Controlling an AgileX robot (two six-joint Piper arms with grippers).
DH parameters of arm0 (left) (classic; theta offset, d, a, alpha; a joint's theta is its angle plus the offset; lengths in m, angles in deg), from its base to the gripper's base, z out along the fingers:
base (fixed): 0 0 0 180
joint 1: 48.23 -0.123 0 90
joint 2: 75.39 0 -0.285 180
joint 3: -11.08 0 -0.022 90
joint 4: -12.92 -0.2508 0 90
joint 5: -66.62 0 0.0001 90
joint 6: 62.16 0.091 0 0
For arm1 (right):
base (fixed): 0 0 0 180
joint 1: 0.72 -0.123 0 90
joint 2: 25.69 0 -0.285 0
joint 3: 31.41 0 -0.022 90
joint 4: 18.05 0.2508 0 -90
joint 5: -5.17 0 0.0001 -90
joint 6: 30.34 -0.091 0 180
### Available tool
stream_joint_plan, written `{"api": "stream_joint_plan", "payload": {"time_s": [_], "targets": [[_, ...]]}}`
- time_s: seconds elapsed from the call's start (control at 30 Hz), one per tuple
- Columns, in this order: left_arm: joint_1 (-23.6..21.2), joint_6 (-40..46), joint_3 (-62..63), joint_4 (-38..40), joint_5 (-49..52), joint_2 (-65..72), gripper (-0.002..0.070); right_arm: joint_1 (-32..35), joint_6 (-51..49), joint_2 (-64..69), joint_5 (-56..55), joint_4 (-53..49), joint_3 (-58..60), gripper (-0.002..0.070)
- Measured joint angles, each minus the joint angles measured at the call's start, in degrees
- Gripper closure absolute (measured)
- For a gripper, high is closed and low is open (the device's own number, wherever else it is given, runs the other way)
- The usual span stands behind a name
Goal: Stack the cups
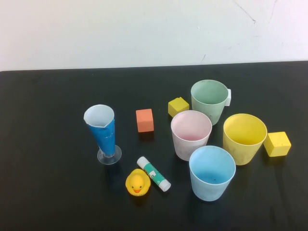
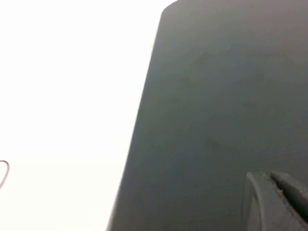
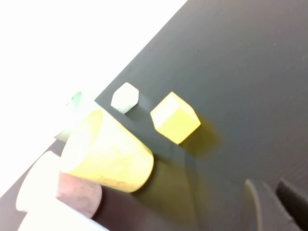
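On the black surface [image 1: 48, 144] four cups stand upright and apart from one another, clustered right of centre in the high view. Taking the pink cup [image 1: 190, 134] as the hub, the green cup [image 1: 209, 100] stands at about one o'clock, the yellow cup [image 1: 244, 137] at three o'clock and the light blue cup [image 1: 211, 172] at about five o'clock, each just beside its neighbours; none sits inside another. A white block [image 1: 229, 97] stands clear of the green cup's right side, and a yellow cube [image 1: 277, 144] lies just beside the yellow cup at three o'clock from it. A smaller yellow cube [image 1: 178, 106] sits at eleven o'clock from the pink cup, an orange cube [image 1: 144, 120] at about nine o'clock. Further left stands a tall blue cone glass [image 1: 102, 132] on a clear round base; a rubber duck [image 1: 137, 183] and a glue stick [image 1: 154, 173] lie side by side at about seven o'clock from the pink cup. Neither arm shows in the high view. The left gripper [image 2: 276, 204] shows only as a dark edge in its wrist view over bare surface, its jaws together. The right gripper [image 3: 274, 207] shows likewise, near the yellow cup and cube; its jaws are almost together.
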Motion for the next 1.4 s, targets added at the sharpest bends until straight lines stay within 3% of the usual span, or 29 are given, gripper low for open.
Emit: {"api": "stream_joint_plan", "payload": {"time_s": [0.5,0.9,1.03,1.23,1.4], "targets": [[0.0,0.5,0.0,-4.7,-2.9,0.0,0.0677,0.0,0.2,0.0,1.9,0.2,0.0,0.0612],[0.0,-0.8,0.0,-9.5,-35.5,0.0,0.0677,0.0,0.2,0.0,3.2,0.7,0.0,0.0612],[0.0,-14.3,0.0,-12.0,-48.4,0.0,0.0677,0.0,0.2,0.0,3.2,0.9,0.0,0.0612],[0.0,-52.0,0.0,-14.8,-67.4,0.0,0.0677,0.0,0.2,0.0,3.0,0.4,0.0,0.0612],[0.0,-69.6,0.0,-15.6,-71.6,0.0,0.0677,0.0,0.2,0.0,1.3,-3.0,0.0,0.0612]]}}
